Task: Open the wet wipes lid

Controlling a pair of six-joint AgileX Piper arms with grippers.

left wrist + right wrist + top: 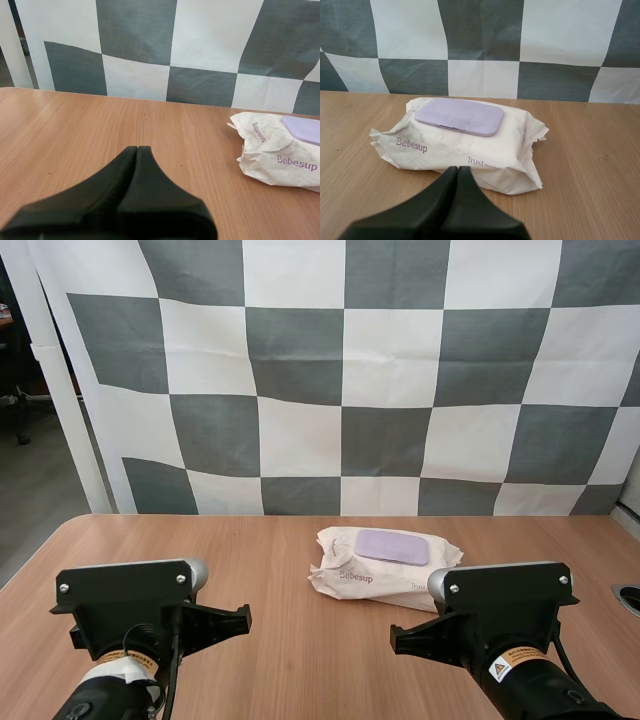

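Note:
A white pack of wet wipes lies flat on the wooden table, a little right of centre. Its lilac lid sits on top and is closed. In the right wrist view my right gripper is shut into one dark wedge, its tips just short of the pack and pointing at the lid. My left gripper is shut too, over bare table, with the pack and a corner of the lid well off to its right.
Both arms hang over the table's near edge, left and right of the middle. A dark round hole sits in the tabletop at the far right. Bare wood lies between the arms and left of the pack.

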